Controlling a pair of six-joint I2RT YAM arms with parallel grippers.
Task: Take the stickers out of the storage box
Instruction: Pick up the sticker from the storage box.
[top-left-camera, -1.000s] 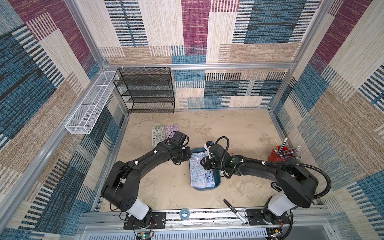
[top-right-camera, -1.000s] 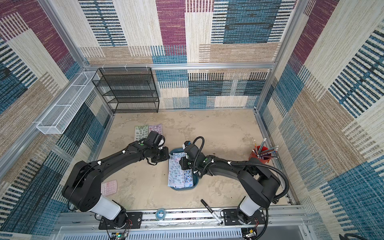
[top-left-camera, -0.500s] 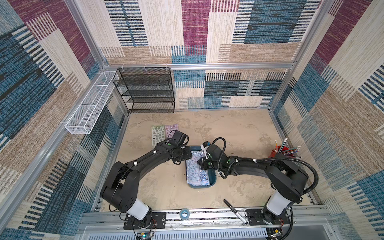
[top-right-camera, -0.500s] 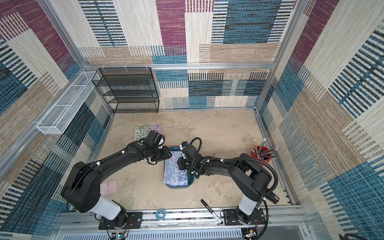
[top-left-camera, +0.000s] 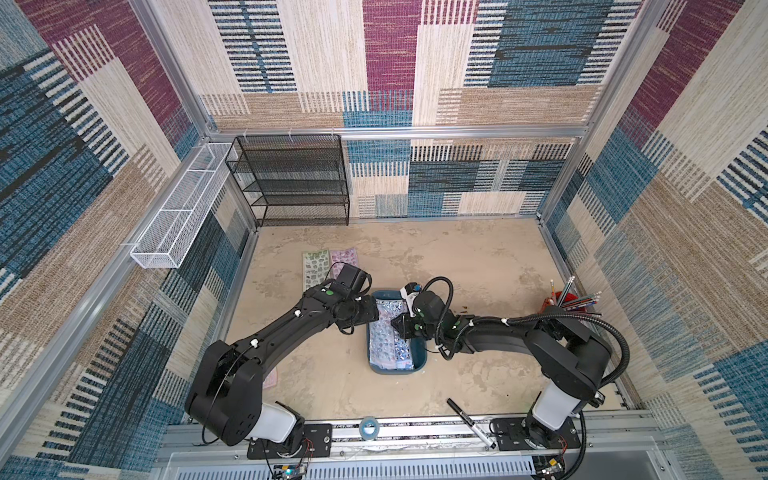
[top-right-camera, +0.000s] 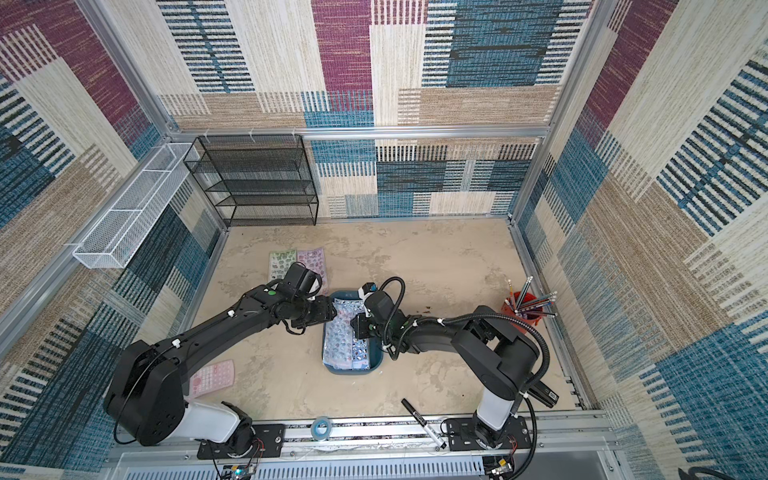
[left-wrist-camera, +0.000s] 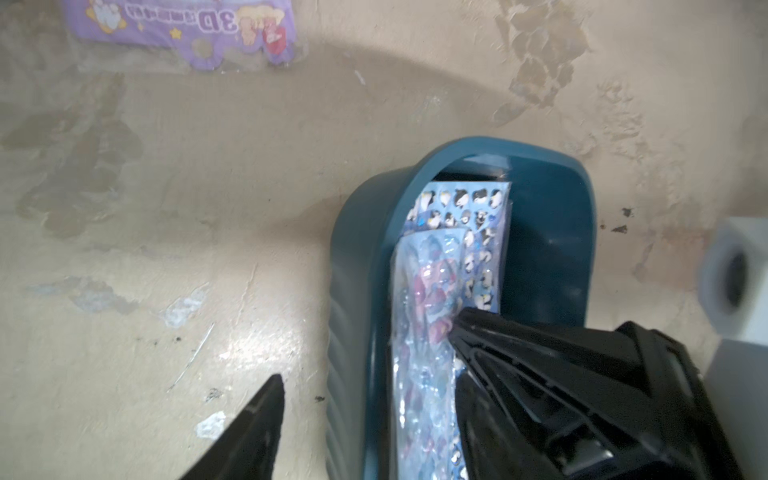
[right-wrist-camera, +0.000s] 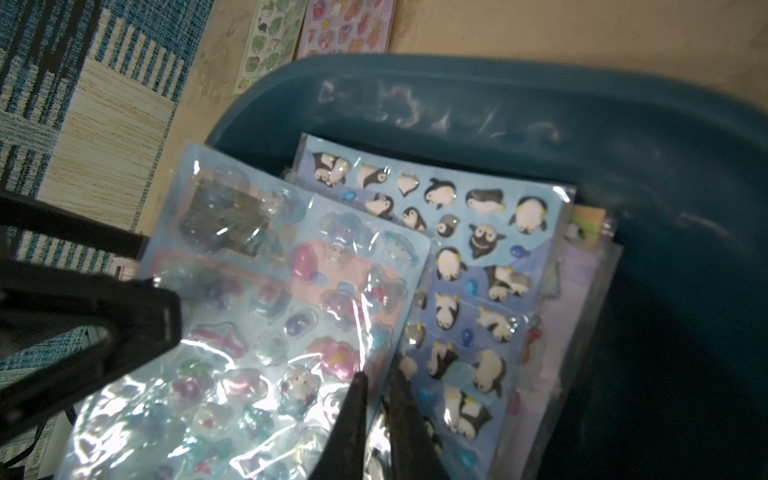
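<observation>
Mottled beige tabletop (top-left-camera: 457, 266) floors the patterned cell, and both arms meet over the blue box (top-left-camera: 420, 355) near its middle. Most of the stickers (top-left-camera: 388, 349) lie stacked inside that box, directly under the two tools. A green sheet (top-left-camera: 315, 266) and a pink sheet (top-left-camera: 345, 259) lie out on the table beside the wrist of the left gripper (left-wrist-camera: 365, 349). The right gripper (right-wrist-camera: 376, 380) has its fingers pressed nearly together on the edge of the top sheet (right-wrist-camera: 270, 311). That glossy pastel sheet has its far corner riding over the rim, above the penguin sheet (right-wrist-camera: 478, 270). The left gripper is spread wide, one finger over the sheets inside the box and the other outside the wall, so it grips nothing. The step in hand looks like separating one sheet from the stack. Next, the right gripper likely needs to let go of it, and the left gripper to close on it.
</observation>
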